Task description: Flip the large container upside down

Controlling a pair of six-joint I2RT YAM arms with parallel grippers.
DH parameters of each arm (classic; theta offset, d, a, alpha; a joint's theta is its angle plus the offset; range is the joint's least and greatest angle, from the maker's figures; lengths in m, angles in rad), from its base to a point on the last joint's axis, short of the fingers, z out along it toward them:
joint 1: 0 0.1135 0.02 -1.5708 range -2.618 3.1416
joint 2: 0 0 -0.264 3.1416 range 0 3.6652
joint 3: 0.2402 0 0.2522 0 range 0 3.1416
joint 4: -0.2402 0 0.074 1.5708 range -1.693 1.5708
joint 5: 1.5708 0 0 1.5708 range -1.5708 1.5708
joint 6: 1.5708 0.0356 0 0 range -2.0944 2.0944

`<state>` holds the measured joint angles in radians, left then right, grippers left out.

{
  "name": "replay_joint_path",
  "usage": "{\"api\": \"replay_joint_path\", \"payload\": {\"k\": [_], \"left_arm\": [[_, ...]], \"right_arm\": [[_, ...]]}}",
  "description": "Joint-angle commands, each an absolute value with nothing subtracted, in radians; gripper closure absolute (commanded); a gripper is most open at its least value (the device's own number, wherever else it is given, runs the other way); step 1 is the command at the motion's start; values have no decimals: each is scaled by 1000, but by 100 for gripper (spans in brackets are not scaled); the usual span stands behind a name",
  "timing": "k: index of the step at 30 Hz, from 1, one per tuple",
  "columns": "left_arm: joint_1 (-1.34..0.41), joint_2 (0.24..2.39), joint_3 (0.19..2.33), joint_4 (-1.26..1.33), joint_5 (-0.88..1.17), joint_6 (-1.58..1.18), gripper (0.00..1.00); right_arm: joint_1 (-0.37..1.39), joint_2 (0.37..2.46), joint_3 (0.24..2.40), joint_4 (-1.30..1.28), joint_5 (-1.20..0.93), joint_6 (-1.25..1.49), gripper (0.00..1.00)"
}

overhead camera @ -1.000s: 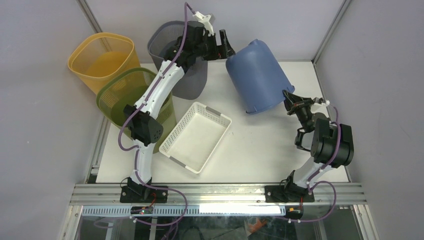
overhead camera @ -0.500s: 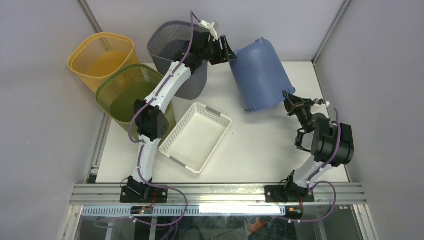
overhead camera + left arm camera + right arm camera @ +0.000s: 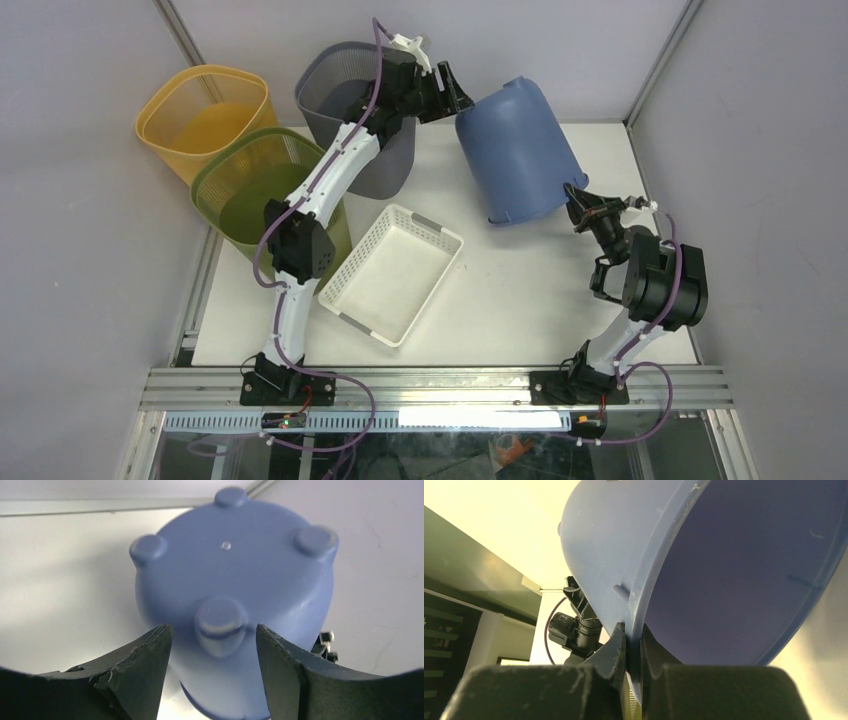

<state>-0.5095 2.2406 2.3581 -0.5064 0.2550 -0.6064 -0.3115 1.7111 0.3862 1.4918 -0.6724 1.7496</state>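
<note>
The large blue container [image 3: 515,150] is tilted, its footed base up and to the far left, its open mouth down toward the near right. My right gripper [image 3: 578,205] is shut on its rim [image 3: 644,615], one finger inside and one outside. My left gripper [image 3: 455,95] is open at the container's base; in the left wrist view the base [image 3: 235,570] with its round feet fills the space just beyond the spread fingers [image 3: 145,670].
A white slotted basket [image 3: 392,272] lies on the table's middle. A grey mesh bin [image 3: 352,115], a green bin [image 3: 262,190] and a yellow bin [image 3: 205,120] stand at the far left. Enclosure walls are close behind and to the right.
The left gripper swung toward the container's base, then drew back slightly. The container's tilt shifted a little. The right gripper has stayed shut on the rim.
</note>
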Motion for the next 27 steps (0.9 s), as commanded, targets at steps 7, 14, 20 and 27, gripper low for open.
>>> {"api": "replay_joint_path", "payload": {"k": [7, 14, 20, 27], "left_arm": [[-509, 2111, 2287, -374, 172, -702, 38], [-509, 2118, 2263, -374, 239, -709, 41], [-512, 2123, 2258, -348, 300, -730, 55], [-528, 2119, 2253, -332, 360, -727, 77]], "right_arm": [[-310, 1772, 357, 1643, -785, 1627, 100], [-310, 1783, 362, 1643, -790, 1629, 100], [-311, 1784, 364, 1643, -794, 1634, 100], [-311, 1782, 374, 1643, -811, 1637, 98]]}}
